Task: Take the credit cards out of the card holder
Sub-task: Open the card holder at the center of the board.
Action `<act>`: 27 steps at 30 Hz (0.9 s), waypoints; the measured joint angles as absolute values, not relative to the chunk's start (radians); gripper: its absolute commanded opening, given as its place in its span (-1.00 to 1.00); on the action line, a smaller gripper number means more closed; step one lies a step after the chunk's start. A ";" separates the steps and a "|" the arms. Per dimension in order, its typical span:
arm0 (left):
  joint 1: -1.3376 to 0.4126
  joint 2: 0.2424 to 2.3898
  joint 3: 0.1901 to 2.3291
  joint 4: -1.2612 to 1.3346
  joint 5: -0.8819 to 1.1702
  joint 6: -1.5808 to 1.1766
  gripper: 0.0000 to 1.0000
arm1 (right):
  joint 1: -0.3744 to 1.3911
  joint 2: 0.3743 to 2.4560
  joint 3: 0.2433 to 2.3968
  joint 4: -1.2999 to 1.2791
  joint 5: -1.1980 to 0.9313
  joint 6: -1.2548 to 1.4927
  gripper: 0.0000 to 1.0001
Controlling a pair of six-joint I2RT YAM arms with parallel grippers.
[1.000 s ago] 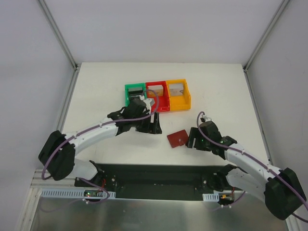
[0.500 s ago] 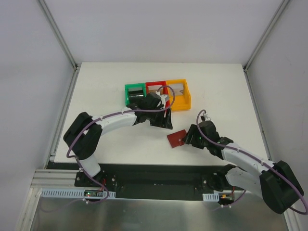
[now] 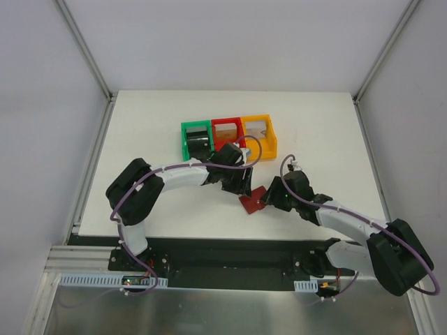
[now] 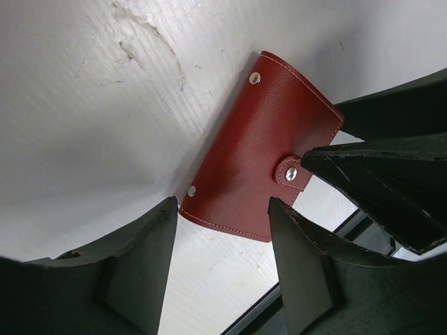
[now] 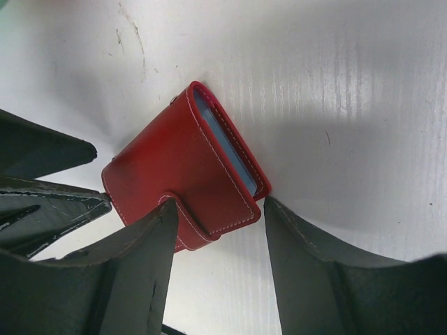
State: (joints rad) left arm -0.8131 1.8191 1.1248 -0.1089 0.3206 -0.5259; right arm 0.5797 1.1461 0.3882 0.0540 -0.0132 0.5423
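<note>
Left gripper (image 4: 222, 206) and right gripper (image 5: 220, 206) both spread, holding nothing; the snapped-shut card holder (image 4: 262, 150) lies flat just ahead between the fingers (credit cards hidden inside). Risk: the two grippers clash over it, or fingers skid and shove it away.

One card holder (image 4: 251, 167), three plastic bins (image 3: 227, 122)
</note>
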 measured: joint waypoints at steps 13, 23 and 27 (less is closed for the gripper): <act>-0.818 1.784 0.986 -0.006 0.310 -0.575 -0.15 | 0.579 1.270 0.516 -0.039 -0.027 0.427 0.09; -0.825 1.647 0.788 0.115 0.284 -0.670 -0.17 | 0.588 1.398 0.636 -0.082 -0.078 0.318 0.11; -0.849 1.589 0.728 0.128 0.268 -0.699 -0.17 | 0.611 1.450 0.693 -0.101 -0.095 0.274 0.15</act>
State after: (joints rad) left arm -0.8494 1.5890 0.7280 0.1284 0.2684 -0.6994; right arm 0.6109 1.4502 0.6926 -0.1009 -0.0948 0.2737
